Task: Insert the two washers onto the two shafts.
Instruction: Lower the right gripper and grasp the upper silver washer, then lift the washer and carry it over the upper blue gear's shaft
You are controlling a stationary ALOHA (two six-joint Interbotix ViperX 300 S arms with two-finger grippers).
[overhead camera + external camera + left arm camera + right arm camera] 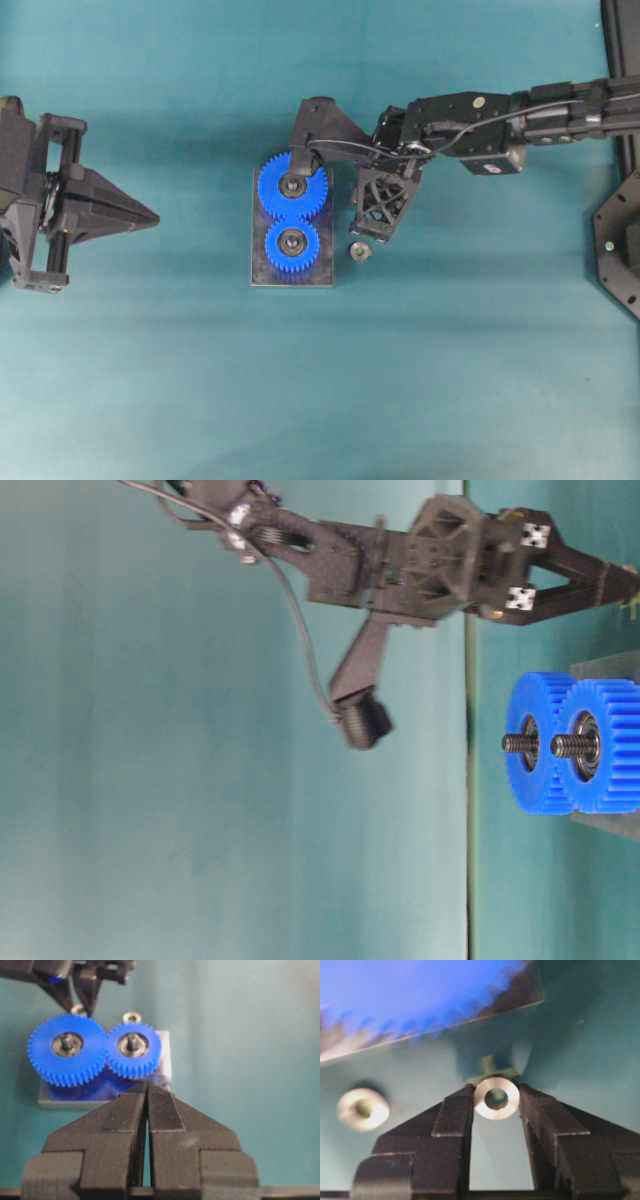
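Right end effector [496, 1097] pinches one washer [496, 1097] beside the gear plate [262, 262]; both shafts [515, 744] remain bare. Left end effector [146, 1091] closed, empty.

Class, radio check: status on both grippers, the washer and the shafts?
Left gripper shut, empty, parked. Right gripper jaws around one washer beside the gears. Second washer on the table. Shafts unobstructed.

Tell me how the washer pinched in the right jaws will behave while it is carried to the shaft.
The washer looks like rigid shiny metal, so it should not bend. It is held only by its thin rim between the right gripper's jaws, so it may slip or pivot. Being round, it would probably roll if dropped, like the second washer lying loose nearby.
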